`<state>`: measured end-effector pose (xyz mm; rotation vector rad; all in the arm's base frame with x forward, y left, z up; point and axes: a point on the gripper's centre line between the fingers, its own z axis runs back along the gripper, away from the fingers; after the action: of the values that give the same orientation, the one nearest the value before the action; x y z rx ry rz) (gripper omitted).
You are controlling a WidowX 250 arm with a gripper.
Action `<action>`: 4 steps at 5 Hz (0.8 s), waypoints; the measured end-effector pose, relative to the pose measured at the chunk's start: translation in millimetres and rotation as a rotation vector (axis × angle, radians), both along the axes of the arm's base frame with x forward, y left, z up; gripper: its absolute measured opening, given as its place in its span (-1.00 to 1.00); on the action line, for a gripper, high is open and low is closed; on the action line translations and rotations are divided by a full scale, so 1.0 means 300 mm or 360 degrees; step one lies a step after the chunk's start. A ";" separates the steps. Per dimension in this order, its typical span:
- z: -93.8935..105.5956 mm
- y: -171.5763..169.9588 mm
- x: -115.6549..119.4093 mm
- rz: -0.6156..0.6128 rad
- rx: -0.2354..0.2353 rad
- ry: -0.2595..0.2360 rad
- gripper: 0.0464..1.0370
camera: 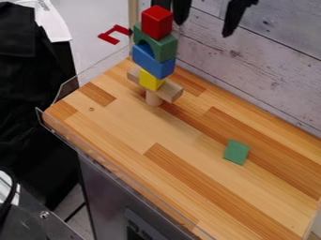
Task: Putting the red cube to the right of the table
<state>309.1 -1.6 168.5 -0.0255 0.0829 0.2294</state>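
Observation:
At the top edge, right of the block tower, my gripper (203, 29) stands open, its two black fingers well apart with nothing between them. The red cube (156, 22) tops the tower, left of the gripper. Beneath it, in order, are a green arch block (161, 48), a blue block (153, 64), a yellow block (150, 80), a wooden plank (169, 92) and a short wooden cylinder (153, 98). The cylinder rests on the wooden table (125, 126) near its far left corner.
A green block (236, 152) lies on the right half of the table. Whitewashed boards (270, 70) rise behind the table's back edge. A clear low rim (67, 87) runs along the left end, and a red angular piece (115, 34) shows beyond it.

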 end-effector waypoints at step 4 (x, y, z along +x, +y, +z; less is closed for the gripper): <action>-0.005 0.220 0.022 0.0091 -0.0022 -0.0016 0.92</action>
<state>315.6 64.4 167.1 -0.0427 0.0739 0.2860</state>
